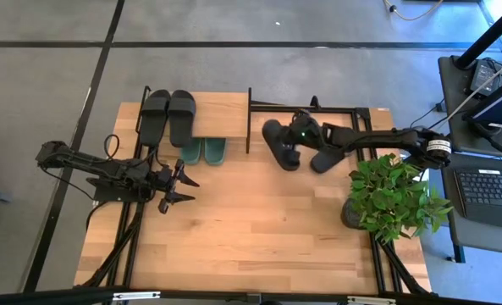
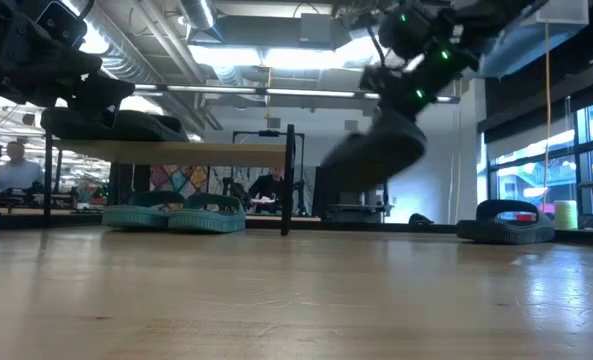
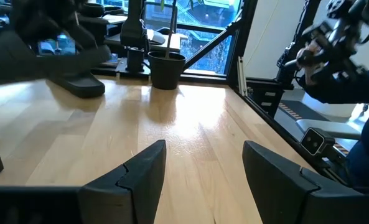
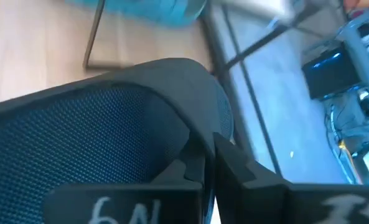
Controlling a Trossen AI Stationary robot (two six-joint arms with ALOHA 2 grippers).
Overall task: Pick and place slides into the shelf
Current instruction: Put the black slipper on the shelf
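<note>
A: Black matte foam slides (image 1: 168, 115), one pair, already lie on the light wood top board of the thin black metal-framed shelf (image 1: 225, 108), at the upper left of the high view. Sage green foam slides (image 1: 203, 152), one pair, sit on the lower level beneath that board.

B: Remaining items?

A: Two black foam slides, right of centre. One black slide (image 1: 281, 142) is off the worktop, gripped by the right gripper (image 1: 300, 135); the low view shows it hanging tilted in the air. The right wrist view shows the jaws clenched on the edge of its footbed, which has a fine dotted texture. The other black slide (image 1: 328, 156) lies flat on the pale wooden worktop (image 1: 259, 229), just beside the leafy green potted plant (image 1: 392, 191).

B: Left arm?

A: The left gripper (image 1: 173, 186) waits at the centre left over the worktop, jaws spread and empty.

B: Progress?

A: Judged four of six stowed; the open shelf space lies right of the black pair.
</note>
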